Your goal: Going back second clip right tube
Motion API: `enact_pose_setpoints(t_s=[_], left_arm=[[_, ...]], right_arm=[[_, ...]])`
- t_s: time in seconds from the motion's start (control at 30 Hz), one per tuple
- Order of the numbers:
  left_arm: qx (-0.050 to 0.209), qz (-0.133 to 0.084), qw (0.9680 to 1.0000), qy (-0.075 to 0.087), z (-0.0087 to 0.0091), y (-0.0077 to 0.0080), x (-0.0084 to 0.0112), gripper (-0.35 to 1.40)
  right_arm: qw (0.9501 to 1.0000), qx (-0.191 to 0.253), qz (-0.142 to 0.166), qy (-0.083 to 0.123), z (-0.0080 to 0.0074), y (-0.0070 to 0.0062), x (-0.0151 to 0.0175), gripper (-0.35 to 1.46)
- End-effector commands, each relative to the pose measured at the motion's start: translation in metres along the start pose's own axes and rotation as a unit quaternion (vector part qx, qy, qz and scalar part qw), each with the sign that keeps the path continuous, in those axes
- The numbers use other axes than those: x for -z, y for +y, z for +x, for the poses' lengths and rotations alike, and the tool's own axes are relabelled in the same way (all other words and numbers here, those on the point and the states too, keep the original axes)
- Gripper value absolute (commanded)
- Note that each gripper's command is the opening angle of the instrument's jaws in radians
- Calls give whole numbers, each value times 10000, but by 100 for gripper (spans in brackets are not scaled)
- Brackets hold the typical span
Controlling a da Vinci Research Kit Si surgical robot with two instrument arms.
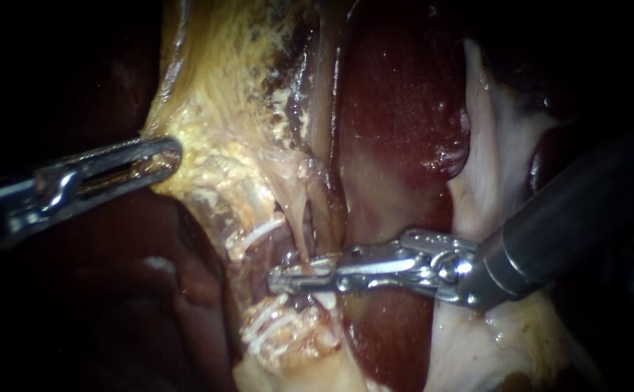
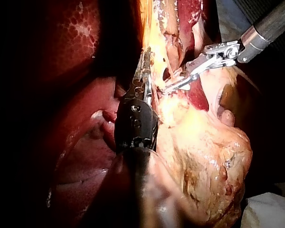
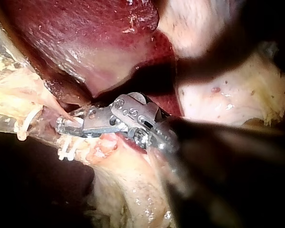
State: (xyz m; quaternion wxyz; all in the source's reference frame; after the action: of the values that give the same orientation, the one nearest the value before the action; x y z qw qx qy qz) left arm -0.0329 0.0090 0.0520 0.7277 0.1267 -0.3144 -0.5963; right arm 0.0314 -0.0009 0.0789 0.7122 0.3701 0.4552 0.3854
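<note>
My left instrument [image 1: 163,155] comes in from the left, its jaws shut on the yellow edge of the gallbladder [image 1: 215,87], holding it stretched; the left wrist view shows the same grip [image 2: 143,69]. My right instrument [image 1: 277,279] reaches in from the right. Its long jaws lie across a thin pale tube [image 1: 308,239] with a narrow gap showing between them. White clips [image 1: 255,236] sit on the tissue just left of the tube, and more white clips [image 1: 266,330] lie below the jaws. In the right wrist view the jaw tips [image 3: 62,126] rest beside white clips [image 3: 66,149].
Dark red liver [image 1: 404,109] fills the middle behind the tube. Pale white tissue [image 1: 498,152] rises at the right beside my right instrument's shaft. Liver [image 2: 76,52] also lies beside my left instrument in its wrist view.
</note>
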Motion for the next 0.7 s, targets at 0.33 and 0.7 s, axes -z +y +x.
enact_pose_setpoints(t_s=[0.33,0.7], left_arm=[[1,-2,10000,-1,0,0,0,-35],[2,-4,10000,-2,0,0,0,-35]], right_arm=[[10000,-2,4,6,1,0,0,-35],[9962,859,-61,147,5,13,-5,60]])
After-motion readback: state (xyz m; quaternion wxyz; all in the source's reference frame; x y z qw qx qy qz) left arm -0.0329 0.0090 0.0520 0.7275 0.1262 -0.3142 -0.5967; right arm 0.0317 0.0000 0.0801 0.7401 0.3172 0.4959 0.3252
